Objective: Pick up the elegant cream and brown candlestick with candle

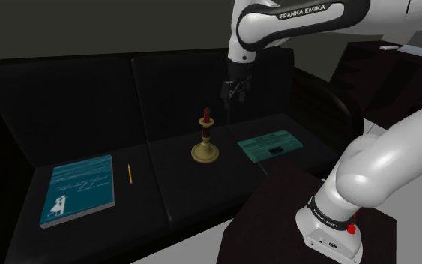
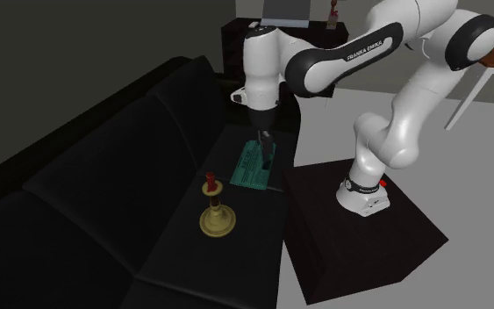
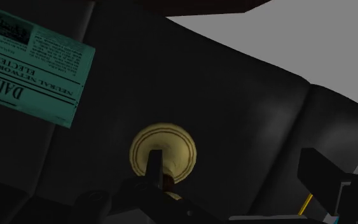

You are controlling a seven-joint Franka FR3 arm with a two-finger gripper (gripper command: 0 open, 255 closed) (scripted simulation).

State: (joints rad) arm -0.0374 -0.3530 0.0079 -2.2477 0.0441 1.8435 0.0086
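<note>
The candlestick [image 1: 205,148] stands upright on the middle cushion of a black sofa [image 1: 89,97]. It has a round cream base, a brown stem and a short red candle [image 1: 207,115] on top. My black gripper [image 1: 237,94] hangs open above the seat, a little higher than the candle and to the shoulder view's right of it, touching nothing. In the second exterior view the candlestick [image 2: 216,213] stands in front of the gripper [image 2: 265,147]. From the wrist, the candlestick's base [image 3: 171,147] lies below, close to one finger [image 3: 320,181] and its partner, which stand wide apart.
A teal newspaper [image 1: 270,144] lies on the seat to the shoulder view's right of the candlestick. A teal book [image 1: 79,190] and a yellow pencil [image 1: 130,174] lie on the left cushion. My dark stand [image 2: 359,237] sits in front of the sofa.
</note>
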